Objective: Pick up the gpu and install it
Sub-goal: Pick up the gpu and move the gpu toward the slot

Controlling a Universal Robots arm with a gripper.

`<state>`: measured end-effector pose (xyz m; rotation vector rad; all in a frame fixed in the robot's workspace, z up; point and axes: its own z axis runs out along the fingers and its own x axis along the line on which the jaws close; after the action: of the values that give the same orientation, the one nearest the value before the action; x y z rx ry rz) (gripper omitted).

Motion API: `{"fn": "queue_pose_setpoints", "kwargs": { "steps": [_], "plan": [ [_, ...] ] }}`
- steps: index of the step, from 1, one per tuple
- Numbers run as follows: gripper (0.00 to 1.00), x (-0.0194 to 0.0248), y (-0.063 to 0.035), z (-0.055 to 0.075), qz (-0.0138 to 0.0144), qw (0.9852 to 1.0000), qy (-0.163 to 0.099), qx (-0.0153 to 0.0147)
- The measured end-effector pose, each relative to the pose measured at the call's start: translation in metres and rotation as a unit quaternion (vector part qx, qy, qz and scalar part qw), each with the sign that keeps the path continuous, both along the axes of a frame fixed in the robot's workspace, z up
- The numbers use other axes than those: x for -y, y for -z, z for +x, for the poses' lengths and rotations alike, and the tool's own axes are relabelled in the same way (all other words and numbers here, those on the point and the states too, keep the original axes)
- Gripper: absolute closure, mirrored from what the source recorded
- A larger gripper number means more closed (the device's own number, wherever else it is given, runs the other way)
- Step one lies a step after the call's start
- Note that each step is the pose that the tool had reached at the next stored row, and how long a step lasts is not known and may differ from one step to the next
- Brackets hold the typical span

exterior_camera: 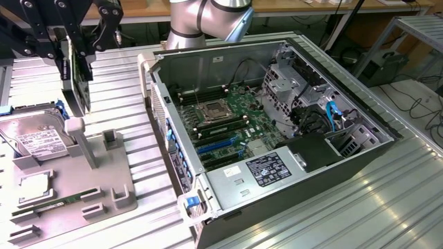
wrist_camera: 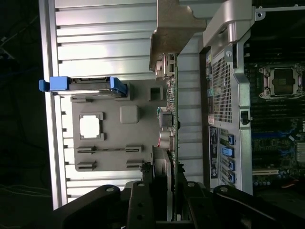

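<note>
**Item:** gpu [exterior_camera: 78, 85], a thin flat green circuit board with dark chips and a silver metal bracket at one end.

**Location:** off the worktop, hanging below the black two-finger gripper [exterior_camera: 76, 47] at the exterior view's left. It hangs by the gap between the grey moulded parts tray [exterior_camera: 104, 171] and the open grey tower computer case [exterior_camera: 207, 65], which lies on its side. The card's lower end sits near the tray's upright post; whether they touch cannot be told.

**Gripper:** clamped on the gpu, a finger on each face of the board, with the bracket end away from the fingers.

**Key relation:** the blue expansion slots [exterior_camera: 216, 146] on the green motherboard [exterior_camera: 246, 106] lie to the exterior view's right of the gripper, beyond the case's perforated rear panel [wrist_camera: 219, 95]. The board stands on edge, roughly parallel to that panel. By my reading its plane runs crosswise to the slots' length.

**Surface:** ribbed aluminium worktop [exterior_camera: 346, 207], bare between tray and case.

**Room:** the case is open upward. The slots sit between the installed dark memory modules [exterior_camera: 221, 124] and the silver power supply box [exterior_camera: 258, 174]. The black cables and one blue cable [exterior_camera: 331, 115] lie by the drive cage, well apart from the slots.

**Also on tray:** silver hard drive with white label [exterior_camera: 41, 140] and narrow green memory stick [exterior_camera: 62, 199], both clear of the gripper.
</note>
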<state>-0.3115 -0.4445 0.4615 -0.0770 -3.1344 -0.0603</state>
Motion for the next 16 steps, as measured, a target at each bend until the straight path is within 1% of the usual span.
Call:
{"fn": "queue_pose_setpoints", "kwargs": {
  "steps": [3, 16],
  "plan": [
    [0.72, 0.0, -0.0023, 0.0, 0.0004, 1.0, 0.0, 0.0],
    [0.72, 0.0, -0.0173, 0.0, 0.0004, 1.0, 0.0, 0.0]
  ]
}}
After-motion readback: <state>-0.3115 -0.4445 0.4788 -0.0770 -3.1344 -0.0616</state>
